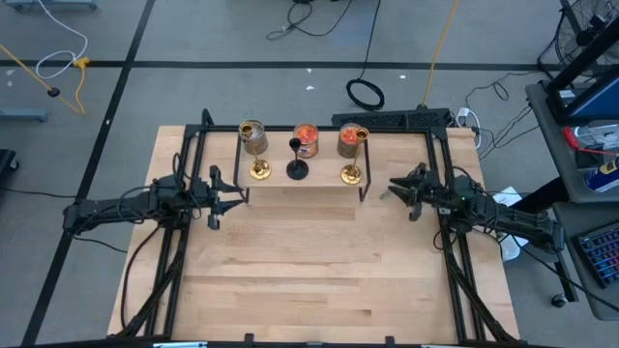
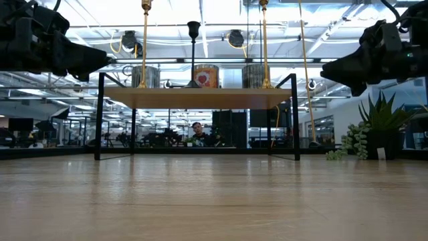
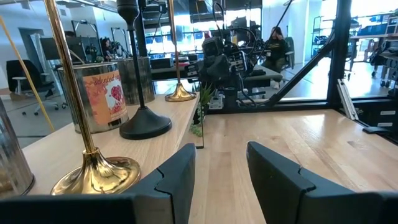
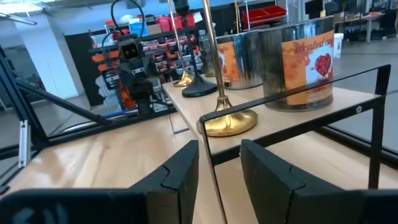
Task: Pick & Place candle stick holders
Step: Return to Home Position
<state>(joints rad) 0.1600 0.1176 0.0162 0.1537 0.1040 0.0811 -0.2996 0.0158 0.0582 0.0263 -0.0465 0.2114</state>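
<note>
Three candle stick holders stand by their round bases on a small raised wooden shelf (image 1: pixel 309 188) at the table's far middle: a gold one (image 1: pixel 259 171) on the left, a matte black one (image 1: pixel 297 170) in the middle and a gold one (image 1: pixel 350 175) on the right. My left gripper (image 1: pixel 230 189) is open and empty just left of the shelf; in its wrist view (image 3: pixel 221 155) the near gold base (image 3: pixel 93 174) is close by. My right gripper (image 1: pixel 391 188) is open and empty just right of the shelf, facing the right gold base (image 4: pixel 228 121).
Three short jars (image 1: pixel 306 138) stand behind the holders on the shelf. The shelf's black metal legs (image 2: pixel 98 117) and frame edge (image 4: pixel 292 93) lie near both grippers. A green plant (image 2: pixel 374 127) stands on the table at the right. Bare wood table (image 1: pixel 309 280) spreads toward the near edge.
</note>
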